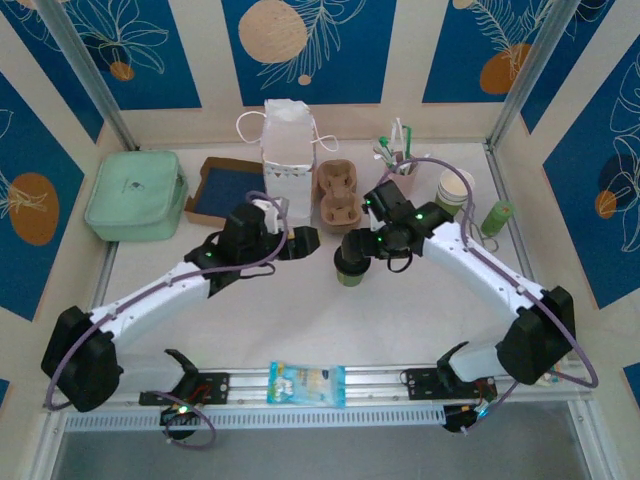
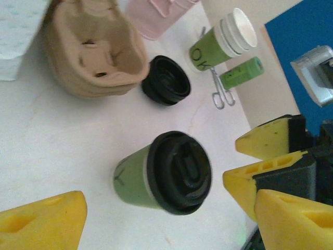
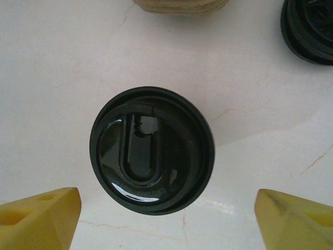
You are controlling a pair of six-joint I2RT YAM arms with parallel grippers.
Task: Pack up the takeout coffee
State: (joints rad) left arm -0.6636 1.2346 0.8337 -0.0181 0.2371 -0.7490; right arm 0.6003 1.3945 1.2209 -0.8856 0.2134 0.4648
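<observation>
The takeout coffee (image 1: 350, 270) stands upright mid-table, a green paper cup (image 2: 131, 177) under a round black lid (image 3: 152, 150). My right gripper (image 3: 166, 221) hovers right over it, open, its yellow fingertips (image 3: 39, 219) wide on either side and clear of the lid. From above, the right gripper (image 1: 354, 250) hides only the back of the lid. My left gripper (image 2: 171, 224) is open just left of the cup with nothing between its fingers (image 2: 47, 219). In the top view the left gripper (image 1: 300, 240) sits beside the cup.
A brown pulp cup carrier (image 1: 337, 192) and a white paper bag (image 1: 287, 145) stand behind the cup. A loose black lid (image 2: 166, 79), stacked cups (image 1: 453, 192), pink stirrer cup (image 1: 400, 170) and green tube (image 1: 497, 217) lie right. A green pouch (image 1: 135, 195) sits far left.
</observation>
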